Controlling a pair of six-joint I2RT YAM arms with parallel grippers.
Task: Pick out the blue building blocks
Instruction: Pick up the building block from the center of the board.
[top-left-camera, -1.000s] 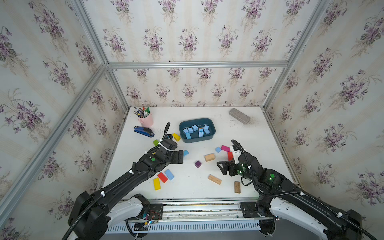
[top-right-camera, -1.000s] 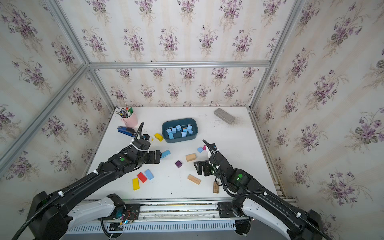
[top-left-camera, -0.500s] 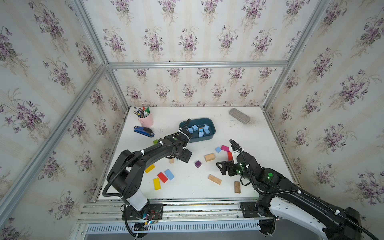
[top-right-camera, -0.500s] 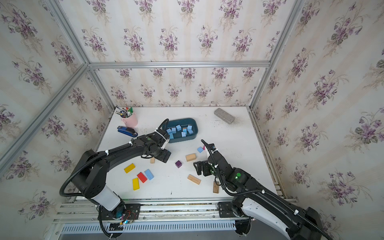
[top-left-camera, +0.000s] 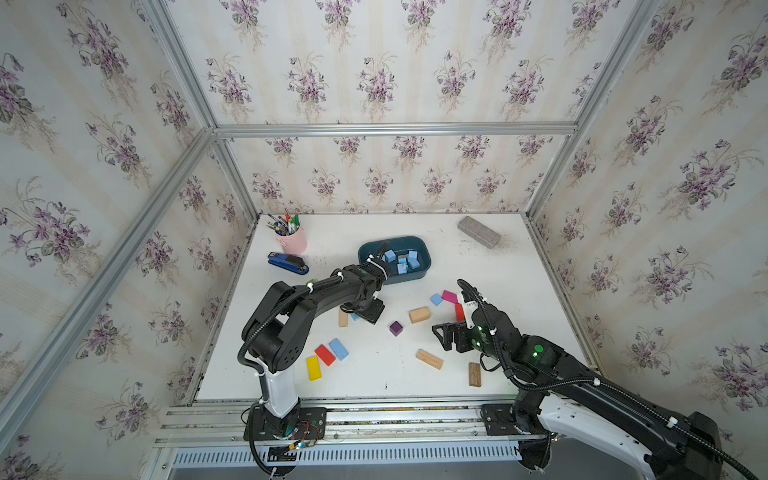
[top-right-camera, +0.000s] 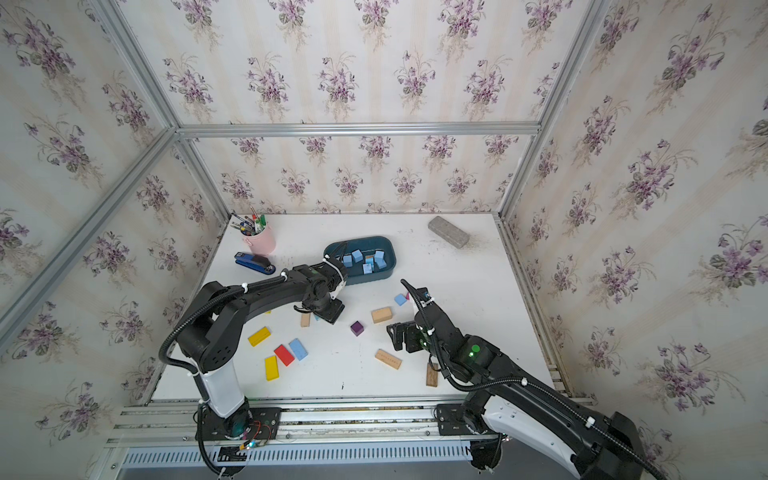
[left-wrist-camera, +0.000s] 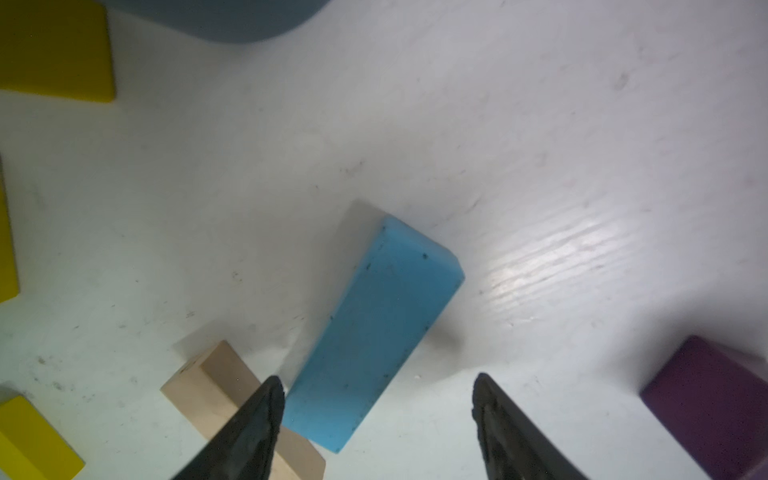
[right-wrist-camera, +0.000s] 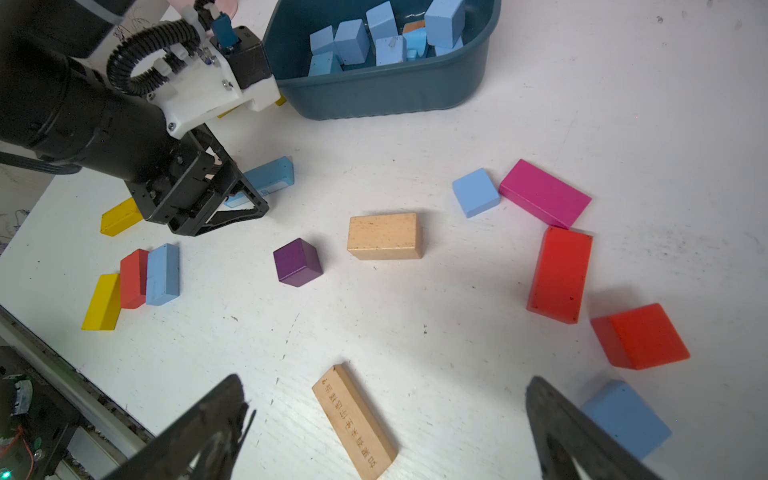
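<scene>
Several light-blue building blocks (top-left-camera: 401, 259) lie in the dark teal bin (top-left-camera: 419, 275). My left gripper (left-wrist-camera: 377, 388) hangs low in front of the bin, open, its jaws astride a blue brick (left-wrist-camera: 374, 324). One finger (left-wrist-camera: 266, 415) is at the brick's edge and the other stands apart from it. In a top view only a sliver of this brick (top-left-camera: 354, 317) shows beside the left gripper (top-left-camera: 365, 311). Loose blue blocks: a cube (right-wrist-camera: 476, 192), a brick (right-wrist-camera: 163, 274) and one (right-wrist-camera: 623, 415) beside my right finger. My right gripper (right-wrist-camera: 384, 379) hovers open above an engraved wood block (right-wrist-camera: 353, 419).
Red (right-wrist-camera: 559, 274), pink (right-wrist-camera: 544, 193), purple (right-wrist-camera: 297, 262), yellow (top-left-camera: 313, 368) and plain wood (right-wrist-camera: 384, 236) blocks are scattered over the white table. A pink pen cup (top-left-camera: 292, 242) and dark blue stapler (top-left-camera: 287, 263) stand at the back left, a grey block (top-left-camera: 478, 232) at the back right.
My left arm has swung in from the left and dropped over the blue brick in front of the bin, its jaws narrowing. My right arm has barely moved.
</scene>
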